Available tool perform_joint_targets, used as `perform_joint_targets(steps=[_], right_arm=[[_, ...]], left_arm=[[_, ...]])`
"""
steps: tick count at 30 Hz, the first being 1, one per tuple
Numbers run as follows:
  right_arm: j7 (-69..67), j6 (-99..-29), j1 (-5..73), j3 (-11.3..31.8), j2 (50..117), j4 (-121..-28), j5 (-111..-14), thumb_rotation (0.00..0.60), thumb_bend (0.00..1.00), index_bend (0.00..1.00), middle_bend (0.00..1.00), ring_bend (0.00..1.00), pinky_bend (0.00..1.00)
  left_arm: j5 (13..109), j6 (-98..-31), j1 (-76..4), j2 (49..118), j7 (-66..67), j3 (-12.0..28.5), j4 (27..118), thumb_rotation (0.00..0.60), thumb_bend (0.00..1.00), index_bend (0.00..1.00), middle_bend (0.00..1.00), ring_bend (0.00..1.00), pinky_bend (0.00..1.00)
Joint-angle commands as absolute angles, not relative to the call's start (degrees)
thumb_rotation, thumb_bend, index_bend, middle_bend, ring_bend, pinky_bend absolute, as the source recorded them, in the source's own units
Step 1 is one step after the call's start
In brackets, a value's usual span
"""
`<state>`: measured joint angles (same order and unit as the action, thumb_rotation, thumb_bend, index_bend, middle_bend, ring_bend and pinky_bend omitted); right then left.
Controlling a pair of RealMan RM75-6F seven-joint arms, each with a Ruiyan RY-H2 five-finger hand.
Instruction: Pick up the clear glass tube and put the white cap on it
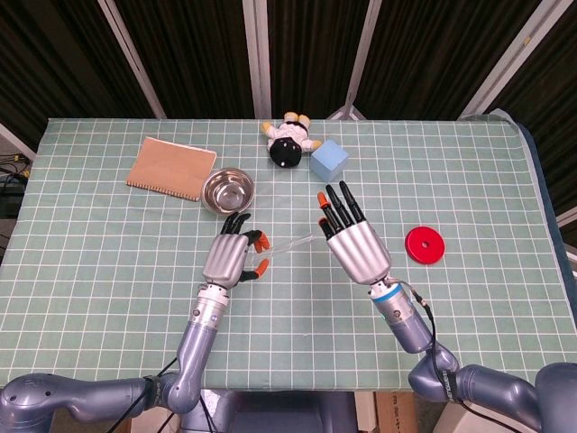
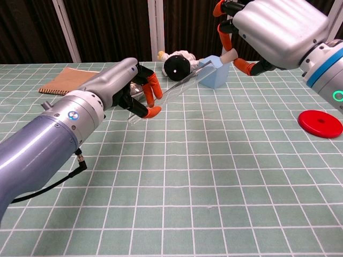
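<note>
Chest view: glass tube [image 2: 174, 90] in left robot hand [image 2: 131, 88], uncapped.

- A table [image 1: 108, 271] covered by a green cloth with a white grid carries everything.
- A tan notebook [image 1: 171, 168] lies at the far left, with a steel bowl [image 1: 227, 190] just beside it.
- A plush toy [image 1: 289, 140] lies near the far edge, close to a light blue cube [image 1: 329, 161].
- 1 red disc [image 1: 424, 244] lies to the right.
</note>
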<state>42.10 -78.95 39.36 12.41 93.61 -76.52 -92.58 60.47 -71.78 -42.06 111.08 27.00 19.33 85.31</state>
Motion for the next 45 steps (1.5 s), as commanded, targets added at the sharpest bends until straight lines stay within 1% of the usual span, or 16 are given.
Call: perform_joint_targets(steps=[1,45], right_arm=[[42.18,-78.94,39.38,12.44,93.56,-76.58,-92.59,0.600,0.44,0.64,0.21,0.05,0.00],[43.29,-78.13,39.64,12.14,94.92,-76.65,-92.47,0.600,0.44,0.64,0.21,0.05,0.00]], left_arm=[[60.32,-71.81,-42.07,111.20,27.07,19.37,85.31,0.600,0.59,0.55,0.59,0.11,0.00],[59.43,-71.51,-42.43,112.41,26.26,19.94,84.47,0.600,0.59,0.55,0.59,0.11,0.00]])
